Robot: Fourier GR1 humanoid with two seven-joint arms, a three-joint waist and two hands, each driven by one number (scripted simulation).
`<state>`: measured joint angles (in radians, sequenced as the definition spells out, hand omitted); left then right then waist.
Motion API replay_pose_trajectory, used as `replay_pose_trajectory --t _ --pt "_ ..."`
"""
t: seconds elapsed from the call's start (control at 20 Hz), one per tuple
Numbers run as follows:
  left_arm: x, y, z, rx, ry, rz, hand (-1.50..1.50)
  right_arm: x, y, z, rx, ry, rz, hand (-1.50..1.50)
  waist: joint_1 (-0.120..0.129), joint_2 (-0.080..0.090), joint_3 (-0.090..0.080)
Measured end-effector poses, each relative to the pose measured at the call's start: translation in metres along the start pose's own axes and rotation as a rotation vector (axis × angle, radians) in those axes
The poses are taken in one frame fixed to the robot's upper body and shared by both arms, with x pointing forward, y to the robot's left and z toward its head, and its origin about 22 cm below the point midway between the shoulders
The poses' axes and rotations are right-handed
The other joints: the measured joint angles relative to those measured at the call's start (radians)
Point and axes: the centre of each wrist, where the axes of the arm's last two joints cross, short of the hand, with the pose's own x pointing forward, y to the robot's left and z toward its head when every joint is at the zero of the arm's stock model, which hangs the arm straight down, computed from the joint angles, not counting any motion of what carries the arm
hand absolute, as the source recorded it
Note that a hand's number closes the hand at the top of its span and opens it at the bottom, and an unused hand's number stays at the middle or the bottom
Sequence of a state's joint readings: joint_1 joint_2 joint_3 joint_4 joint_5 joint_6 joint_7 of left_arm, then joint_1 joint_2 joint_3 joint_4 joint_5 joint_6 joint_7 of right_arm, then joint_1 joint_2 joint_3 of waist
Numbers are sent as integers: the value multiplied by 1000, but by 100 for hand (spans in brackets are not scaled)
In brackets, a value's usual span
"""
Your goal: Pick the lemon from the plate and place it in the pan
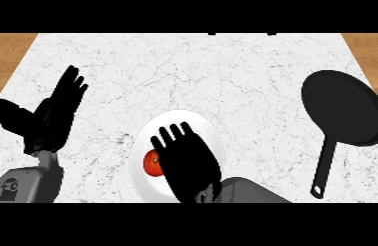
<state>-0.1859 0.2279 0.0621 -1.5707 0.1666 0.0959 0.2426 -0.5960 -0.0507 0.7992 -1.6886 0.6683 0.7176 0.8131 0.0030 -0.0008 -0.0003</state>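
Observation:
A white plate [198, 121] lies at the counter's lower middle. On its left part sits a small red round fruit [152, 163], partly hidden by my right hand; it looks red rather than lemon yellow. My right hand [188, 157] hovers over the plate with fingers straight and spread, open, just right of the fruit. A black pan [339, 107] rests at the right, its handle [323, 167] pointing toward the lower edge. My left hand [59, 107] rests open at the left, fingers up.
The counter top is white marble [192, 70], with wooden strips at the far left [15, 50] and far right [362, 45] edges.

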Motion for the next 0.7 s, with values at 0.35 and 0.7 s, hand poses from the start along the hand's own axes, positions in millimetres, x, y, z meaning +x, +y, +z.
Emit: replay_pose_trajectory --t 0.35,0.7 --pt "-3 -16 -1 1 -4 1 0 8 13 -23 38 73 33 -150 1 1 0" --pt "2 2 5 0 -8 2 0 3 12 -39 47 105 31 -150 4 1 0"
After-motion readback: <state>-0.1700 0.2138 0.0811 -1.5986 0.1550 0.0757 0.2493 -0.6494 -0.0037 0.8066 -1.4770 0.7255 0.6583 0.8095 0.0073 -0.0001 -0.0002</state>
